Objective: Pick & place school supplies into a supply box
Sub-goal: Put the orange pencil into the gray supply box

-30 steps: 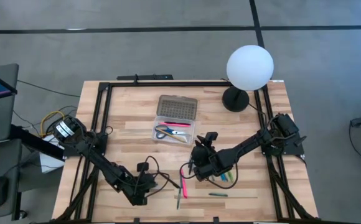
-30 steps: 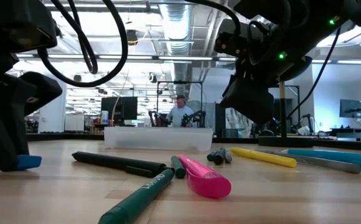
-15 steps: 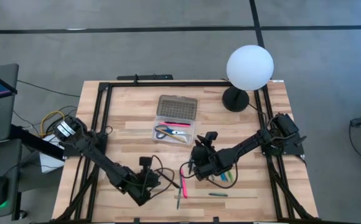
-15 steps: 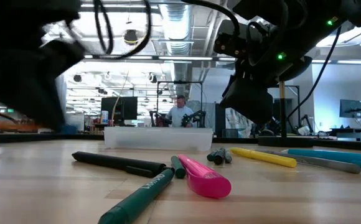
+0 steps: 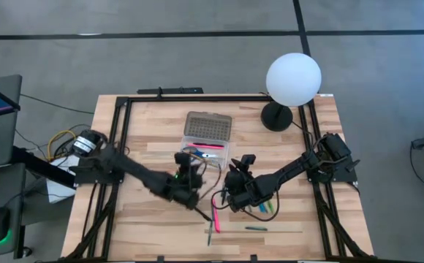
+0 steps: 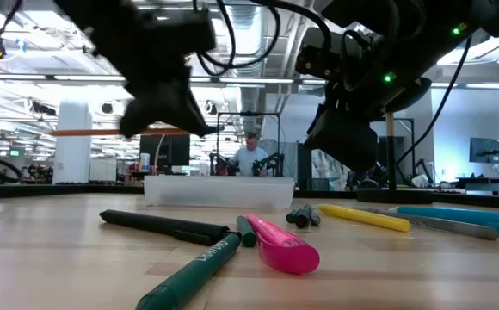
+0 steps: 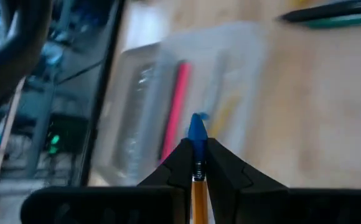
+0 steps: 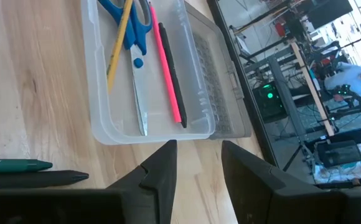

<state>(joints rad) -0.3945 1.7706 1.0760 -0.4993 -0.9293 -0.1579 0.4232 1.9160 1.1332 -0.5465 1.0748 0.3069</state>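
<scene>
My left gripper hangs just on the near side of the supply box, shut on an orange pencil with a blue end. The clear box lies open, its grey dotted lid folded back on the far side. Inside lie blue-handled scissors, a yellow pencil, a pink pen and a black pen. My right gripper stands open over the table to the right, with nothing between its fingers. A pink marker, a green marker and a black pen lie on the wood. My left gripper pinches the pencil between its two fingers just behind the blue end, which sticks out past the fingertips. The orange shaft runs back between the fingers. In the low view the shaft is level and well clear of the table.
A white globe lamp stands at the far right on a black base. More pens lie near my right gripper: a yellow one, teal and grey ones, green ones. A black frame edges the table.
My left gripper has risen from the near-left part of the table and swung right and toward the far edge, to the supply box, turning as it went. The pencil, whose blue end was at table height, has been lifted clear and carried along.
</scene>
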